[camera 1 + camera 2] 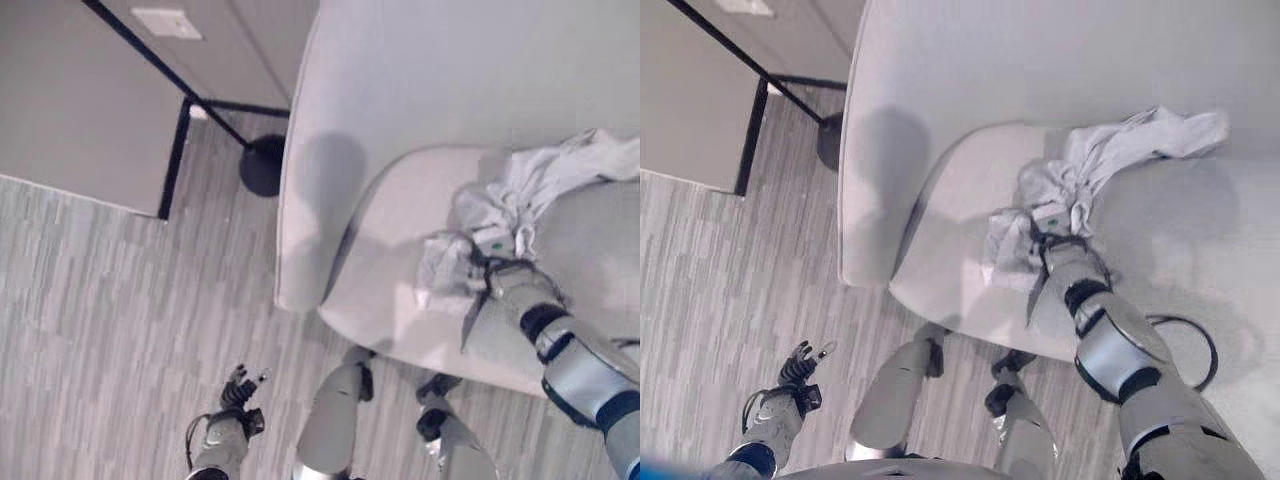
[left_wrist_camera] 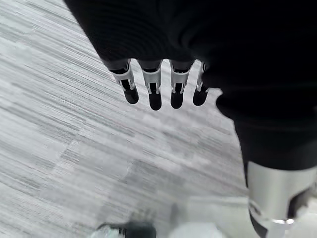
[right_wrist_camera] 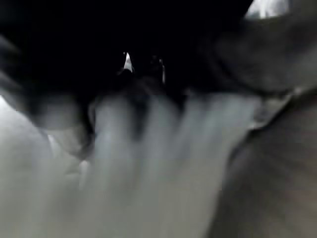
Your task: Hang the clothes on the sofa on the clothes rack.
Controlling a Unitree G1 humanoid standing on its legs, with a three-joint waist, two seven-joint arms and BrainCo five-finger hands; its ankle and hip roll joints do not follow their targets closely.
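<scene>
Lying crumpled on the sofa point(image 1: 400, 260) seat, the garment point(image 1: 520, 200) is gripped by the right hand point(image 1: 1065, 255), its fingers closing in the cloth, while the left hand point(image 2: 153, 89) hangs relaxed over the floor point(image 1: 100, 320).

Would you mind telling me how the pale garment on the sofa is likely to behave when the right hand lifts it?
The garment lies crumpled in soft folds on the sofa, so it will probably drape limply. One end trails far from the right hand, so it may drag along the seat. It looks thin, likely light.
</scene>
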